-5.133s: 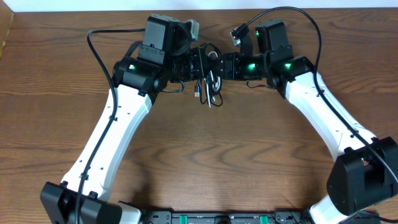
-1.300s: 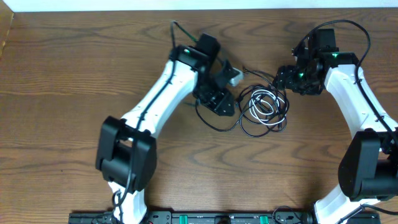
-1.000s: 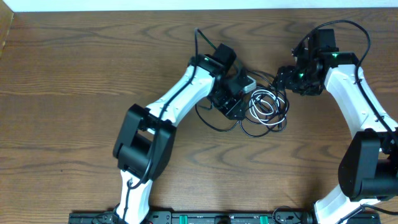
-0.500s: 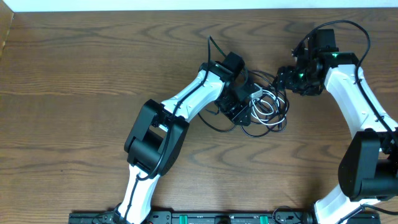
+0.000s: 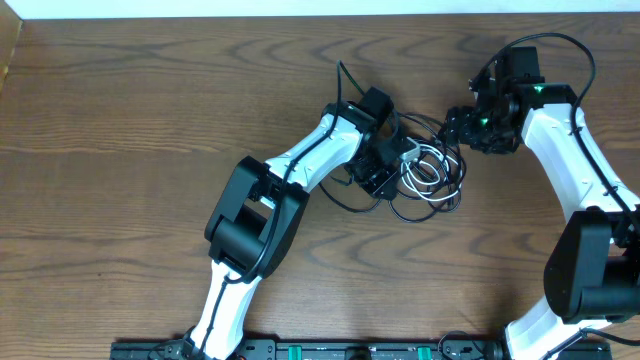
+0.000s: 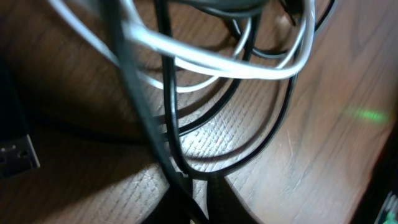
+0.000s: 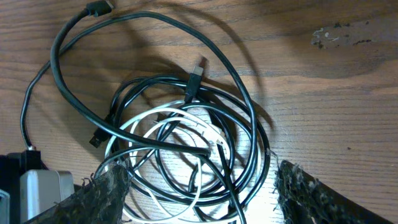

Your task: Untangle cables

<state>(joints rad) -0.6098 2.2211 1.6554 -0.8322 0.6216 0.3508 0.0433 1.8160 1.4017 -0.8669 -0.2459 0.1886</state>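
Resting left gripper [image 5: 388, 182] against cables [image 7: 186, 155] to single one out, opening hidden; holding right gripper [image 7: 202, 191] wide, empty, cables just below.

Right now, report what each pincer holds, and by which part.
The right pincer is open above the cables and holds nothing. The left pincer is down among them; whether it grips a strand cannot be told.

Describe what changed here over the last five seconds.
The tangled pile of thin black and white cables, earlier held between both grippers, now lies on the brown wooden table. The left gripper moved right, to the pile's left edge. Over the last second the right gripper and pile stayed put.
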